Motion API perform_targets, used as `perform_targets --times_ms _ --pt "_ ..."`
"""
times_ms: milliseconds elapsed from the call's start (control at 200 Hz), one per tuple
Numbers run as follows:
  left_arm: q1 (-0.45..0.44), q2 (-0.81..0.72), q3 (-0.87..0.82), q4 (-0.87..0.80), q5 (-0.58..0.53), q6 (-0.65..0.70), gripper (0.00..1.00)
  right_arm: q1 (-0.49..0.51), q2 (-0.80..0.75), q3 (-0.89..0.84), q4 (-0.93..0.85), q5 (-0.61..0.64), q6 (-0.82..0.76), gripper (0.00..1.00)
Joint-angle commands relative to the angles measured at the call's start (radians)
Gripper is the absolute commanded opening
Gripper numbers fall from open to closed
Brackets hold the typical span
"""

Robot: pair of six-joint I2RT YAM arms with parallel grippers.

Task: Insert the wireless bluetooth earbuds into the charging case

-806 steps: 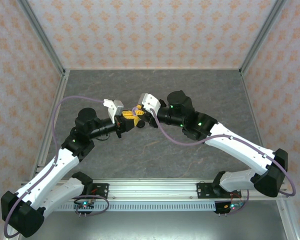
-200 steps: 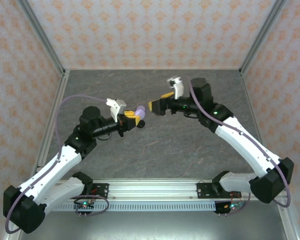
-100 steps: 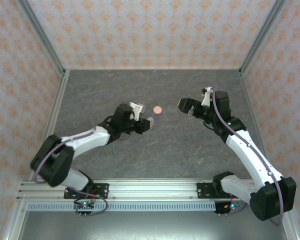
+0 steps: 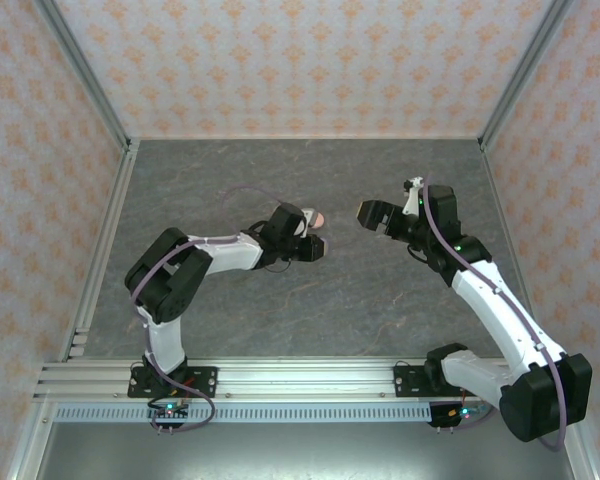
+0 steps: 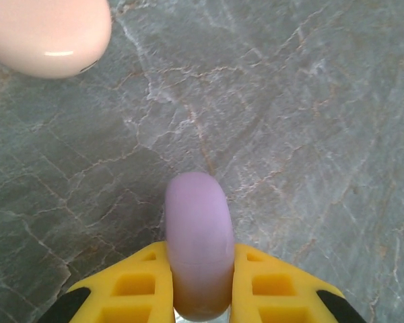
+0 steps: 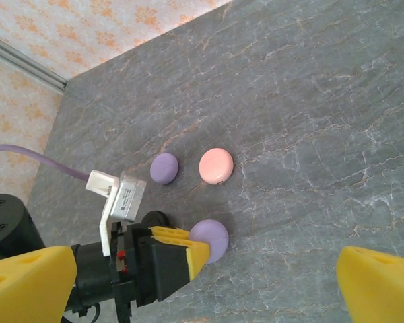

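Note:
A closed lavender charging case stands on edge between my left gripper's yellow fingers, just above the stone table. In the top view that left gripper reaches low across the middle, shut on the lavender case. The right wrist view has the held case poking out of the left gripper. My right gripper hovers to the right of it, jaws wide open with nothing between them. The earbuds are out of view.
A closed pink case lies on the table just beyond the left gripper, also near in the left wrist view. Left of the pink case lies a second lavender case. Patterned walls enclose the table.
The left arm has dropped low and stretched right, carrying the lavender case down beside the pink case. The right gripper pulled back right a second ago and has held still since.

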Motion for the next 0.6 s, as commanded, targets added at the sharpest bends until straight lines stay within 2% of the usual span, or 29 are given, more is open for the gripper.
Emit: perform_targets --times_ms 0,200,335,470,596 --pt "-0.005 0.003 0.039 -0.058 -0.046 0.003 0.23 -0.006 -0.006 -0.015 -0.009 0.013 -0.019 0.99" --pt "-0.004 -0.020 0.060 -0.151 -0.103 0.076 0.43 -0.012 0.011 0.020 -0.087 0.076 -0.052 0.99" --pt "0.000 -0.102 0.067 -0.230 -0.174 0.141 0.53 -0.020 0.006 0.043 -0.131 0.130 -0.088 0.99" --pt "0.011 -0.232 0.065 -0.295 -0.254 0.210 0.62 -0.022 -0.001 0.048 -0.157 0.290 -0.109 0.99" --pt "0.031 -0.381 0.018 -0.305 -0.358 0.258 0.70 -0.022 -0.044 -0.006 -0.105 0.479 -0.138 0.99"
